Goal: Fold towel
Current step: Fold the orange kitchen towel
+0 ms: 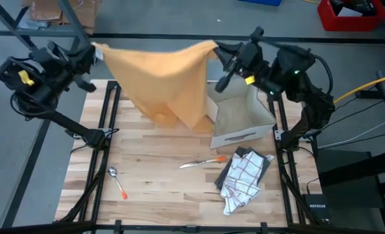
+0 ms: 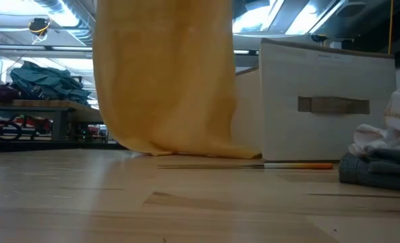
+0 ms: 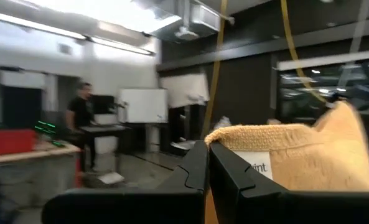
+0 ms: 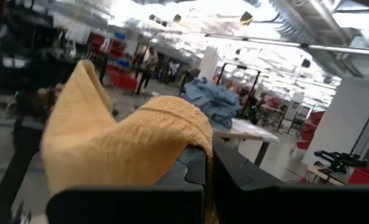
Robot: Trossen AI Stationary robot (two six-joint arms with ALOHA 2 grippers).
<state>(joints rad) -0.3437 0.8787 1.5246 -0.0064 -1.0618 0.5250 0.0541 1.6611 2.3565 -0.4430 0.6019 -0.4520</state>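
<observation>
Your left arm's fingers (image 1: 93,51) are clamped tight on one top corner of the orange towel (image 1: 163,81), held high above the far left edge of the counter (image 1: 153,179). From there the towel's upper edge runs across, left to right, to your right arm's fingers (image 1: 217,49), which pinch the opposite top corner just as tightly. So the towel's short edge lies stretched between the two sets of fingers, and the rest of the cloth hangs down below them, sagging in the middle, with its bottom hem brushing the counter in the low view. Below and between your fingers, nearer you, lie a spoon with an orange handle (image 1: 117,181) and a knife with an orange handle (image 1: 204,162). Just under your right fingers an open white fabric box (image 1: 239,117) stands beside the hanging towel, and a crumpled checked dishcloth (image 1: 244,179) lies in front of it.
</observation>
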